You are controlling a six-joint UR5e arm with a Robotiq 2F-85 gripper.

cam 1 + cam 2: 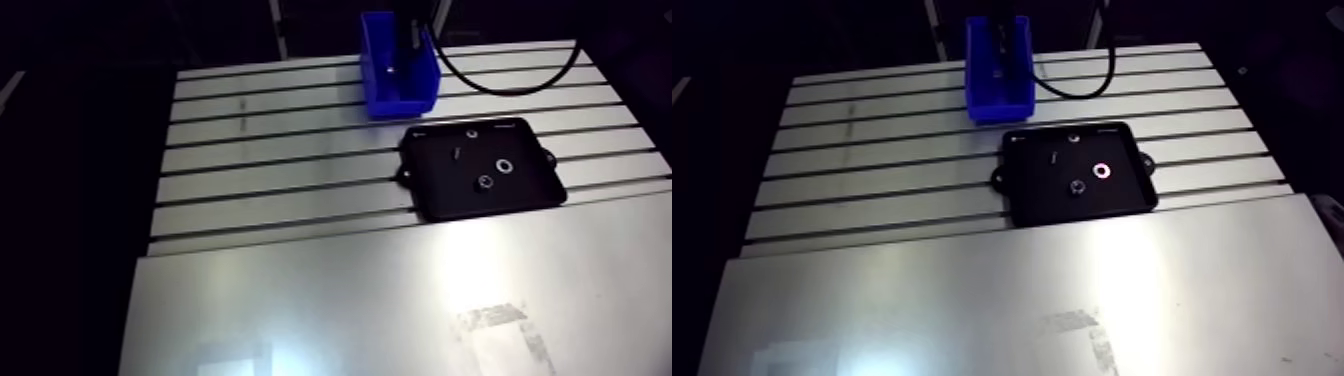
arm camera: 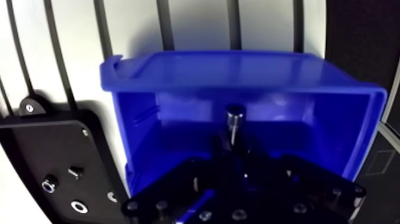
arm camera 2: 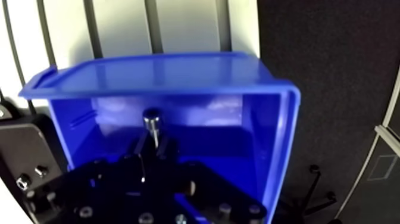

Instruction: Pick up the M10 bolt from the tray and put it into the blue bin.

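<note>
Over the open blue bin, the M10 bolt is held upright, pinched by the tool, apparently so that it can be dropped within the walls. The tray is seen just beside the bin on the desk.

You've got a bright blue bin top centre in the arm view. Right of centre there's a matte black tray with a silvery-white ring on it. The table is pale silver, striped with dark slots. The M10 bolt is dark grey with a shiny head, and the gripper is black.
</note>
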